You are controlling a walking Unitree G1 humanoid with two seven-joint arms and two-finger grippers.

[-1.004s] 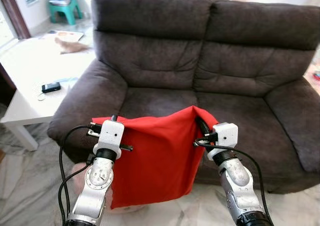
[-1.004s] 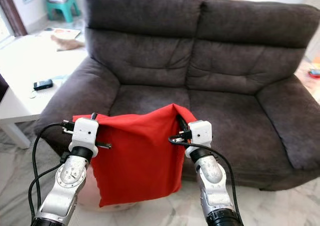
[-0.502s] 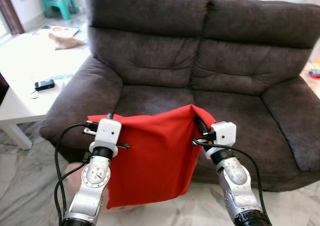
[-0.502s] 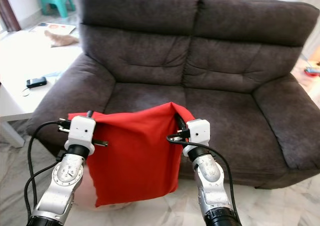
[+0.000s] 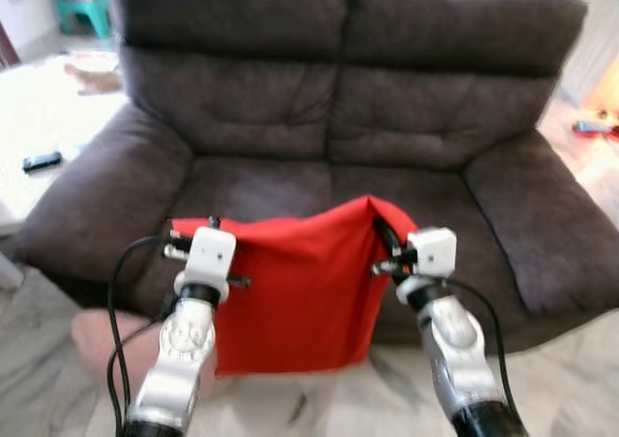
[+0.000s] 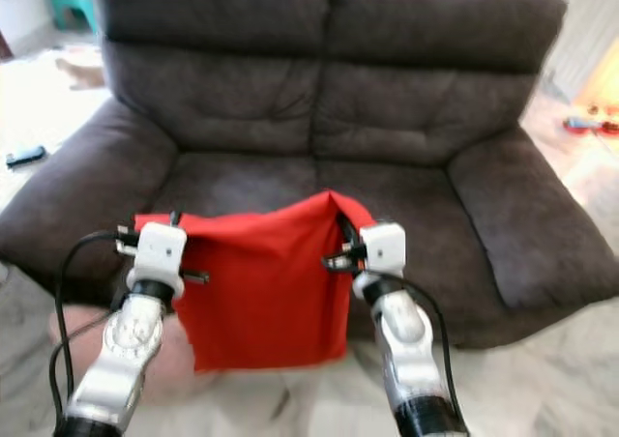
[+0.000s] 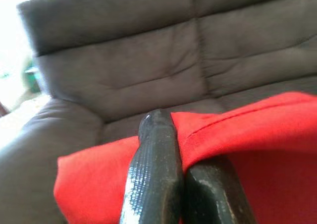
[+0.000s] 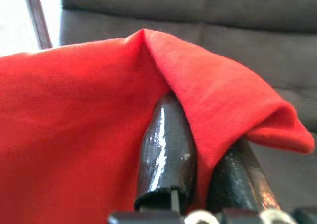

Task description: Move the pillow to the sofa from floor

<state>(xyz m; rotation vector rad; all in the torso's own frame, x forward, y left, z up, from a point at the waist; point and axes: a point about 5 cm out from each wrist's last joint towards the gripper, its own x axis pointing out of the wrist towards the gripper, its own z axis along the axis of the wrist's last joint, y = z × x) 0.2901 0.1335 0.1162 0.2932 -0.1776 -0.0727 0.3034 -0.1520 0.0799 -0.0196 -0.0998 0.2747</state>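
Note:
A red pillow (image 5: 295, 292) hangs flat between my two arms, just in front of the dark grey sofa (image 5: 329, 118). My left gripper (image 5: 198, 228) is shut on the pillow's upper left corner, and in the left wrist view the red cloth (image 7: 237, 135) is pinched between the black fingers (image 7: 156, 154). My right gripper (image 5: 380, 232) is shut on the upper right corner, with red cloth (image 8: 74, 115) folded over its fingers (image 8: 166, 149). The pillow's top edge is level with the sofa's seat cushions (image 5: 280, 188); its lower edge hangs above the floor.
A white low table (image 5: 39, 118) with a dark phone (image 5: 42, 160) stands left of the sofa. A teal chair (image 5: 79, 2) is far back left. Pale marble floor (image 5: 571, 360) lies before the sofa. The sofa's armrests (image 5: 537, 224) flank both seats.
The camera has swung right and moved closer, so the sofa now sits centred and the picture is blurred. Both grippers still hold the pillow the same way.

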